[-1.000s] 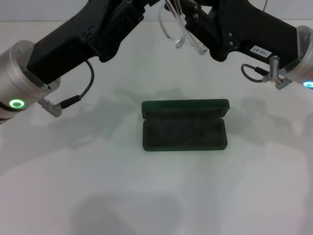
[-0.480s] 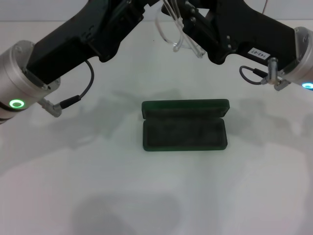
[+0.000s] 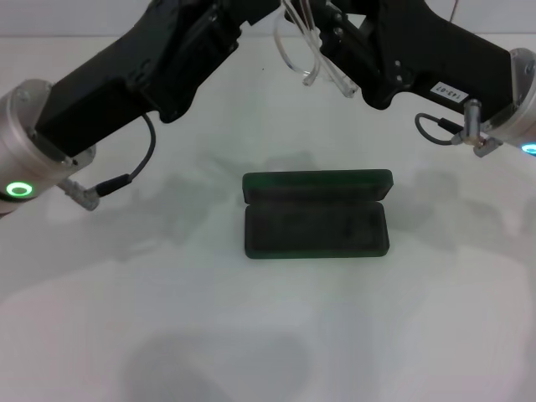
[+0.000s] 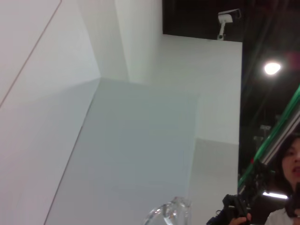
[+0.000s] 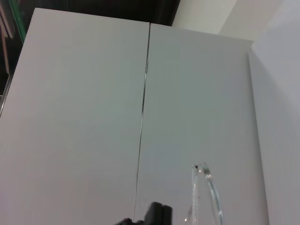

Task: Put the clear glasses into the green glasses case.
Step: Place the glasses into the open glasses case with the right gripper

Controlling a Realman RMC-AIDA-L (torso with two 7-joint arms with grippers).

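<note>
The clear glasses [image 3: 311, 69] hang high above the table at the top middle of the head view, tilted, one thin arm slanting down to the right. My right gripper [image 3: 328, 38] is at them and appears shut on the frame. The left gripper [image 3: 251, 10] is raised close on their left, its tip running out past the top edge. Part of the glasses [image 4: 168, 213] shows in the left wrist view, and an arm of the glasses [image 5: 208, 192] in the right wrist view. The green glasses case [image 3: 316, 214] lies open on the white table below, lid standing at the back, dark lining bare.
White table [image 3: 167, 318] all around the case. Cables hang from both forearms, left cable [image 3: 138, 163] and right cable [image 3: 435, 126]. Both wrist cameras look at walls; a person [image 4: 290, 168] stands far off.
The right arm swung the glasses slightly left, then back right. The left arm shifted a little left. The case has not moved.
</note>
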